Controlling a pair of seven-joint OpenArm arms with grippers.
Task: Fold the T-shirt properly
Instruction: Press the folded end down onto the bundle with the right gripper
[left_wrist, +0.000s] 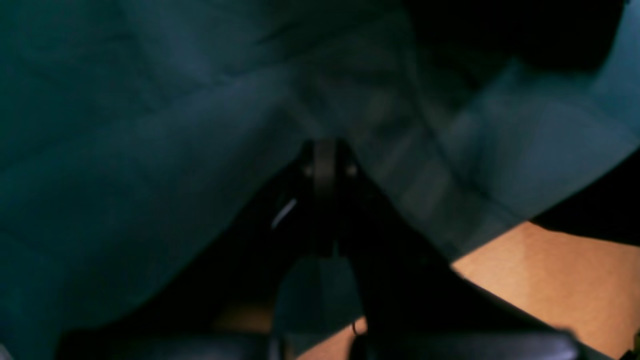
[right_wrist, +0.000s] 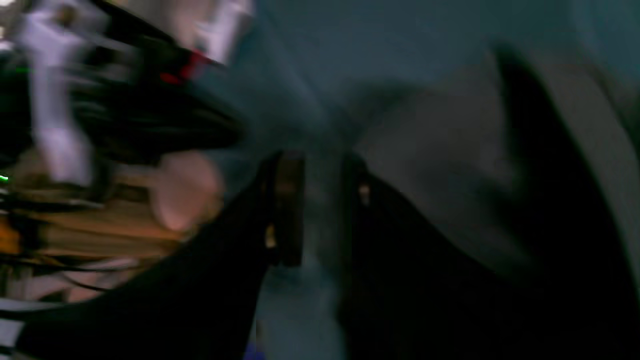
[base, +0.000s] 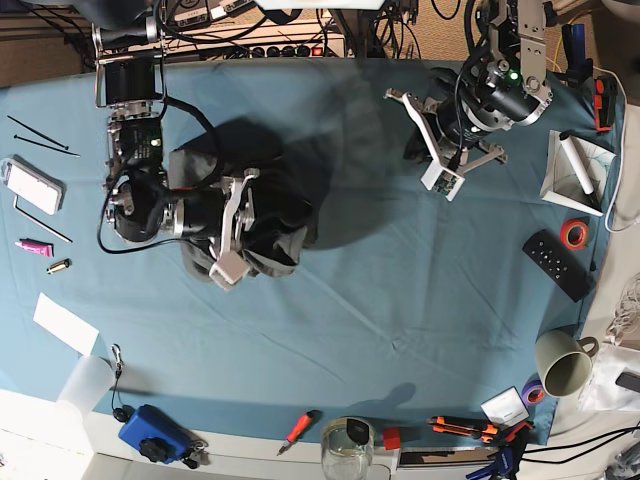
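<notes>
Left wrist view: your left gripper has its jaws pressed together, and whether cloth is pinched there is too dark to tell. Blue tablecloth fills most of the frame.

Right wrist view: very blurry, but your right gripper has a gap between its jaws, nothing clearly in it.

Base view: the T-shirt is bunched near the right arm, a dark part stretching toward the right of the picture. I'd spread it flat before any fold.
</notes>
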